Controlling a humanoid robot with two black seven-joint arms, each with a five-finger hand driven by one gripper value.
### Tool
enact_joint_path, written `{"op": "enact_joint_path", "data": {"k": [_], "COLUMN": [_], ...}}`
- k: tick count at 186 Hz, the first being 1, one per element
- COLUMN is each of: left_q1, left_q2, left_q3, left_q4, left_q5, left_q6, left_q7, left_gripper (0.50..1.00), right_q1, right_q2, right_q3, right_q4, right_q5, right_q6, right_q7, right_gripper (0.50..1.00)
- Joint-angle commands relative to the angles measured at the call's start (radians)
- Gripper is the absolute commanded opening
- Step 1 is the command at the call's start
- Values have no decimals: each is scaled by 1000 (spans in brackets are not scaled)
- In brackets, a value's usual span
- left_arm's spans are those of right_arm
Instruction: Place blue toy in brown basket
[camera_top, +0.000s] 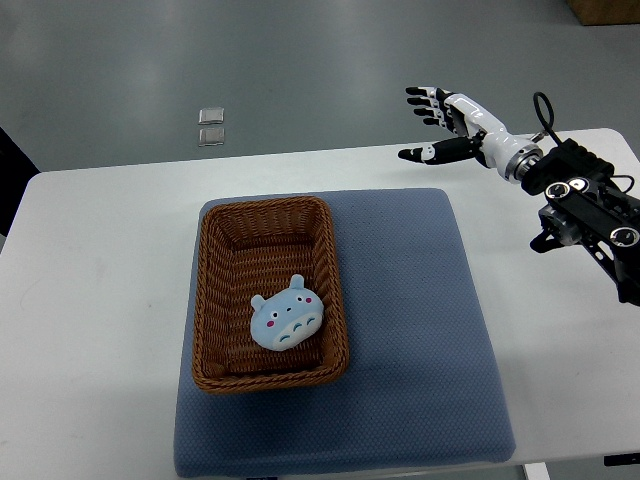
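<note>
A blue plush toy with small ears and a white belly lies inside the brown wicker basket, toward its near right corner. My right hand hovers high at the far right, over the table's back edge, well away from the basket. Its fingers are spread and hold nothing. The left arm does not show.
The basket rests on a blue-grey mat laid on a white table. Two small square plates sit on the grey floor beyond the table. A cardboard box corner shows at the top right.
</note>
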Motion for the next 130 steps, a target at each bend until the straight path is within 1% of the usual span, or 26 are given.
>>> {"op": "enact_joint_path", "data": {"k": [1,20,47,107,130], "left_q1": [0,0,0,0,0], "left_q2": [0,0,0,0,0], "left_q3": [0,0,0,-2,-2], "left_q4": [0,0,0,0,0], "left_q5": [0,0,1,0,0], "left_q6": [0,0,0,0,0], "left_q7": [-2,-2,0,0,-2], "left_gripper": [1000,1000,1000,1000,1000], "right_q1": [-39,-72,-115,-185,-208], "right_q2": [-1,-1,5,71,88], "right_q3": [47,56,91,245,255], "right_q4": [0,0,2,5,9], "right_q5": [150,278,403,441,443], "right_q6": [-25,-59,-65,-55,-47], "right_q7": [-8,-8,-8,3,5], "right_gripper": [897,897,897,897,911]}}
